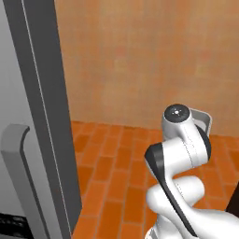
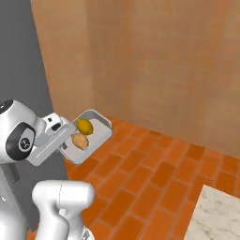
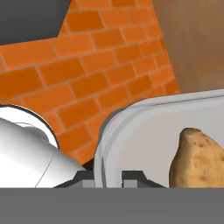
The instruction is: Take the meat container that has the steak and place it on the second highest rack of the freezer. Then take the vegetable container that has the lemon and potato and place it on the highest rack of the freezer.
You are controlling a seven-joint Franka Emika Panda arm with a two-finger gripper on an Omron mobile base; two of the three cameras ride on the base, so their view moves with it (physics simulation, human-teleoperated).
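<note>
The gripper [image 2: 65, 140] is clamped on the near rim of the vegetable container [image 2: 96, 123], which juts straight ahead of it, carrying the lemon [image 2: 85, 126] and the potato [image 2: 80, 141], with the freezer [image 1: 32, 140] off to its left.

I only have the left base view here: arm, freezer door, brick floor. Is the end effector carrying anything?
Observer: Yes. In the right base view the end effector is shut on the rim of a grey container, held above the floor.
Operator: Which container?
Observer: The vegetable one: the lemon and the potato lie in it.
Operator: Is it level?
Observer: It appears tilted in the right base view; both items remain inside.
Operator: How is the rim gripped?
Observer: In the hand view one fingertip sits inside the wall, the other outside.
</note>
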